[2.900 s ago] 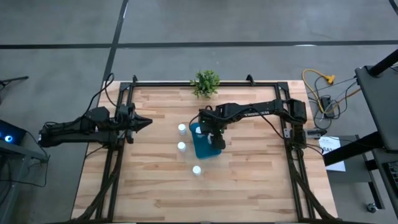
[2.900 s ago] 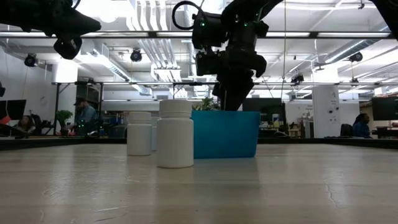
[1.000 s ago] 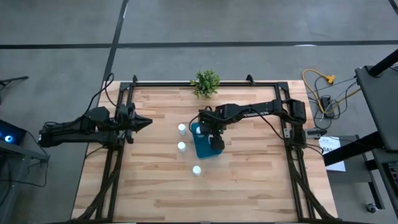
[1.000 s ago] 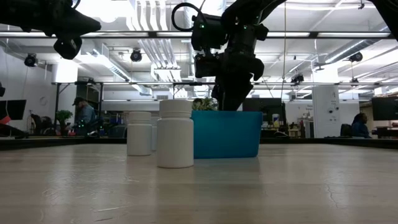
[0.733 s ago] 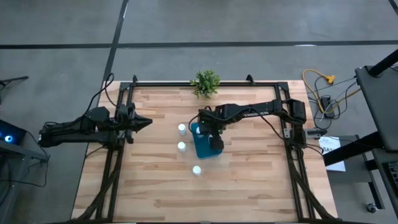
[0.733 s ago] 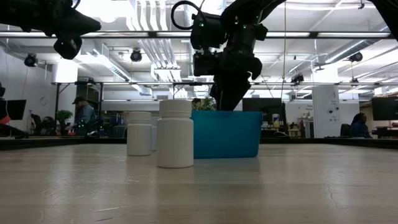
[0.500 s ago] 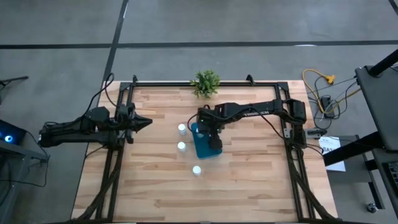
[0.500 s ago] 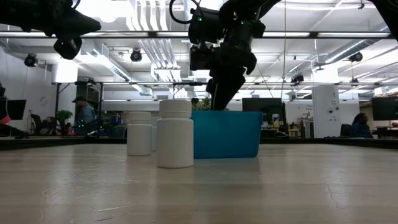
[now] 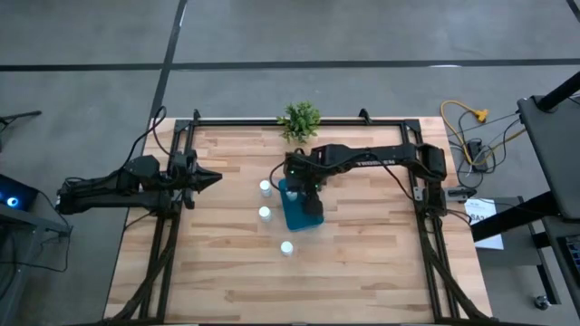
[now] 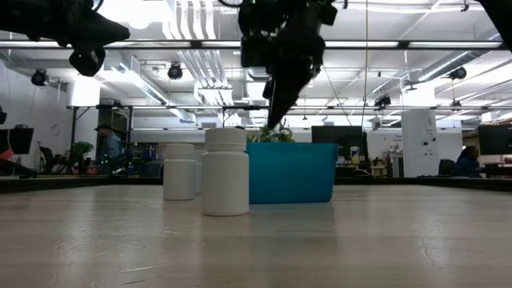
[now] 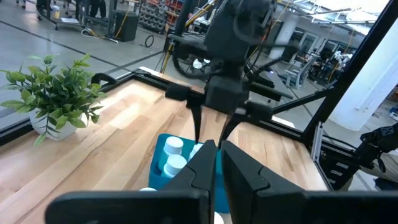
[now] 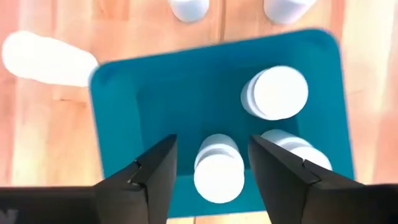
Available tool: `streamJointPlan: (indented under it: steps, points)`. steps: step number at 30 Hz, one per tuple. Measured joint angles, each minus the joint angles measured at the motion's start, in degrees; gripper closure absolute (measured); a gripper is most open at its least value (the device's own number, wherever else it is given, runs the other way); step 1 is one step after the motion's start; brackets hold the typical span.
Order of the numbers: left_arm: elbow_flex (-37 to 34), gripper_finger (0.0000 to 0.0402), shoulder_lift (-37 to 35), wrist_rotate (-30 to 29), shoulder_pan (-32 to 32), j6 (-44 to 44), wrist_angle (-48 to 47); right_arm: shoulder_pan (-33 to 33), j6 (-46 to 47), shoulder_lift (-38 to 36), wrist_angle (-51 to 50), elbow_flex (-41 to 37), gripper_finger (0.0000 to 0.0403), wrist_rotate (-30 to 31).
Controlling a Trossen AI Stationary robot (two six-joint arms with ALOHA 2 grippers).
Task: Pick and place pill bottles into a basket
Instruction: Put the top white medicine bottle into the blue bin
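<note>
The teal-blue basket (image 9: 299, 215) stands mid-table. Three white pill bottles stand upright in it (image 12: 217, 167) (image 12: 275, 93) (image 12: 297, 148). Three more stand on the wood to its left and near side (image 9: 265, 187) (image 9: 265, 213) (image 9: 286, 247); all three show in the low view (image 10: 226, 172) (image 10: 179, 170), one partly hidden. My right gripper (image 12: 211, 140) hangs open above the basket's far part, pointing steeply down, with nothing between its fingers; from the side (image 10: 274, 122) its tips are clear of the rim. My left gripper (image 9: 214, 178) waits shut at the table's left.
A small green potted plant (image 9: 300, 119) stands at the far edge behind the basket. A black frame rail (image 9: 299, 120) runs around the table. The wood to the right of the basket (image 9: 372, 226) and along the near edge is bare.
My right gripper has risen out of the basket, its fingertips now well above the rim, and has drifted a little toward the table's left. It carries nothing. The bottles and the basket have stayed where they were.
</note>
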Motion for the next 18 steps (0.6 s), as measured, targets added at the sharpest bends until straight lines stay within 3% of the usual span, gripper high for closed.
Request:
streamJointPlan:
  steps: [9, 18]
  points:
    - [0.0, 0.0394, 0.0, 0.01, -0.02, 0.02, -0.07, 2.71, -2.38, -0.19, -10.17, 9.17, 0.0285, 1.22]
    - [-0.02, 0.0394, -0.59, 0.01, -0.02, 0.26, -0.44, 4.86, -0.09, -6.05, -12.67, 7.04, 0.0366, 3.69]
